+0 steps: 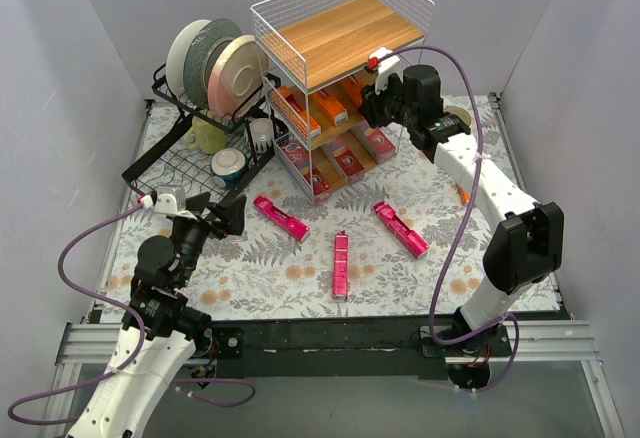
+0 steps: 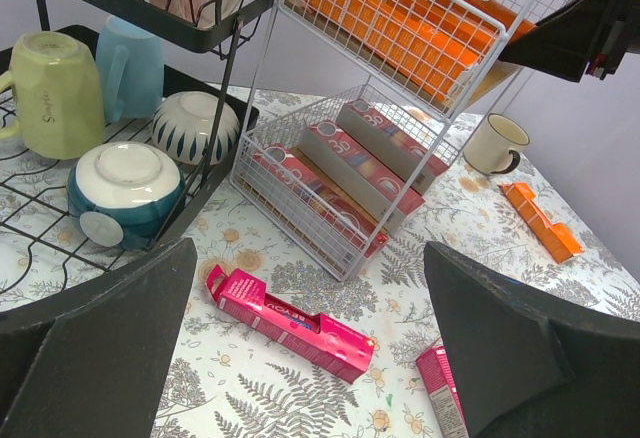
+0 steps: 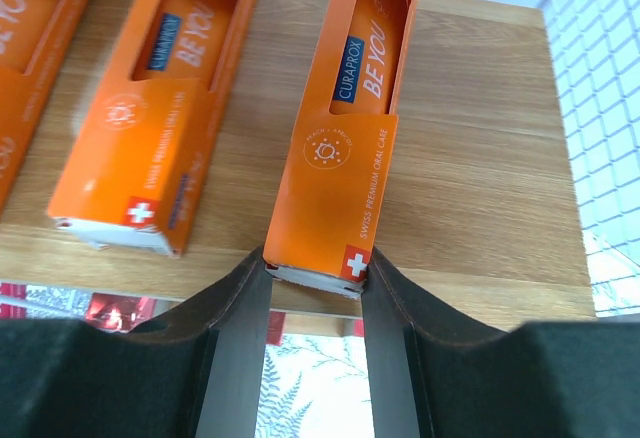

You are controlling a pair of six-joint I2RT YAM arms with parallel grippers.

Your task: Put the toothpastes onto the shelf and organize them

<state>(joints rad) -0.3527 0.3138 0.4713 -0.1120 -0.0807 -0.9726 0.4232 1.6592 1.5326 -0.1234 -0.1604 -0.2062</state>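
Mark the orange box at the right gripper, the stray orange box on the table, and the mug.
Gripped orange box [image 3: 335,158]: right wrist view, printed top face.
Stray orange box [image 2: 540,220]: left wrist view, top face.
Mug [image 2: 493,146]: left wrist view, side wall.

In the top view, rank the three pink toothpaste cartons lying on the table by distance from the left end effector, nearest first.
1. Left carton, just right of the left end effector.
2. Middle carton, toward the near edge.
3. Right carton, farthest right.
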